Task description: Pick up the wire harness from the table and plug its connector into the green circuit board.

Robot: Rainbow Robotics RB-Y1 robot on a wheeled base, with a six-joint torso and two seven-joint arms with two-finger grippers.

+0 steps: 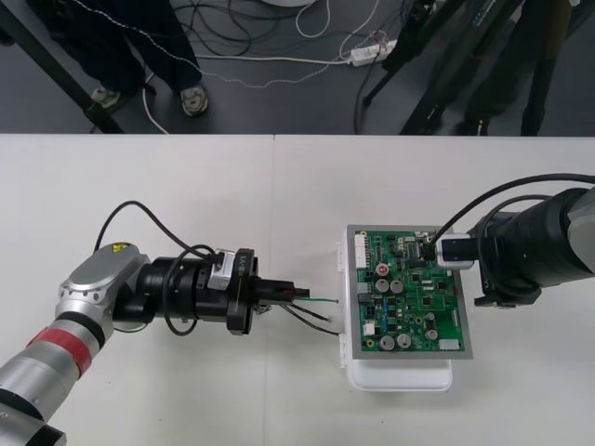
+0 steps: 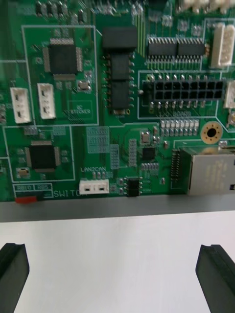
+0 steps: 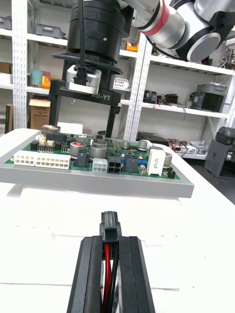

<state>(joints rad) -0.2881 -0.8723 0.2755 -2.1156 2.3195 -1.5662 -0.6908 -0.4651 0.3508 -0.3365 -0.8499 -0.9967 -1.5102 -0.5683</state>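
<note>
The green circuit board (image 1: 409, 293) sits on its white base (image 1: 400, 376) at the table's right. My left gripper (image 1: 290, 293) hovers just left of the board, shut on the wire harness (image 1: 318, 304). Thin green and black wires trail from it toward the board's left edge. In the left wrist view the small black plug (image 3: 109, 226) sticks out between my left gripper's (image 3: 108, 240) fingertips, with red and black wires behind it, short of the board (image 3: 98, 161). My right gripper (image 1: 437, 251) hangs open just off the board's right edge. It (image 2: 115, 249) looks down on the board (image 2: 117, 98) while the other gripper (image 3: 81, 129) points level at it from the left.
Bare table (image 1: 167, 195) stretches to the left and behind the left arm. The table's far edge (image 1: 279, 136) borders dark floor with cables. White connectors (image 3: 36, 159) and capacitors (image 3: 78, 149) line the board's near side.
</note>
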